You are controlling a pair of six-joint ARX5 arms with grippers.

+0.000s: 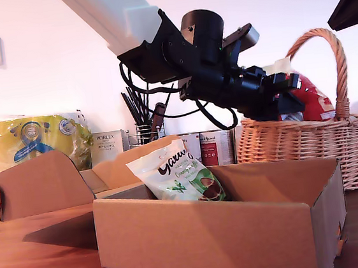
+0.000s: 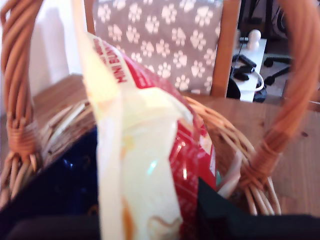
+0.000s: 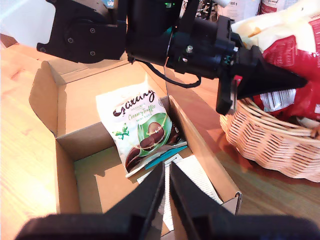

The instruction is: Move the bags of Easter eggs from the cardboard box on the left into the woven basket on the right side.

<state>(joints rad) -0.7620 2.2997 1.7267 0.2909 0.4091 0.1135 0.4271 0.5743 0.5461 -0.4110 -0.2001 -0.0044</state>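
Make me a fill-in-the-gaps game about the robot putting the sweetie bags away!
1. My first gripper holds a red-and-cream bag over the woven ____.
2. The white-green bag lies inside the cardboard ____.
3. My second gripper hangs above the box with its fingers ____ together.
4. The basket has a tall arched ____.

Missing words: basket; box; shut; handle

The shallow brown cardboard box (image 1: 209, 233) sits on the wooden bench (image 1: 45, 263) at the front. A white-green sweet bag (image 1: 178, 175) stands inside it. The round tan wicker basket (image 1: 308, 146) is behind, toward the exterior view's right, with a red bag (image 1: 313, 102) in it.
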